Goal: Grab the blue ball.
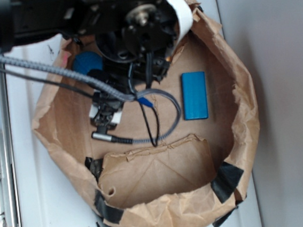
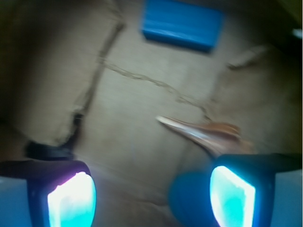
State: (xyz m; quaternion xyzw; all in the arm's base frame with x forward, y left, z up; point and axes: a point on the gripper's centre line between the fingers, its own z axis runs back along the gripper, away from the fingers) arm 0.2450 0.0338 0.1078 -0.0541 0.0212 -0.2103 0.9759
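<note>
The blue ball lies at the upper left of the brown paper bag's floor, partly hidden under my arm. In the wrist view the blue ball is a blurred round shape at the bottom, just inside the right fingertip. My gripper hangs over that corner, mostly hidden by its own black body. In the wrist view the gripper is open with a blurred copper-coloured pointed shape on the paper between the fingers. I cannot tell whether the ball touches the right finger.
A flat blue rectangular block lies right of the arm and shows at the top of the wrist view. The crumpled bag wall rings everything, with black tape patches. Cables loop over the floor. A torn paper flap sticks up.
</note>
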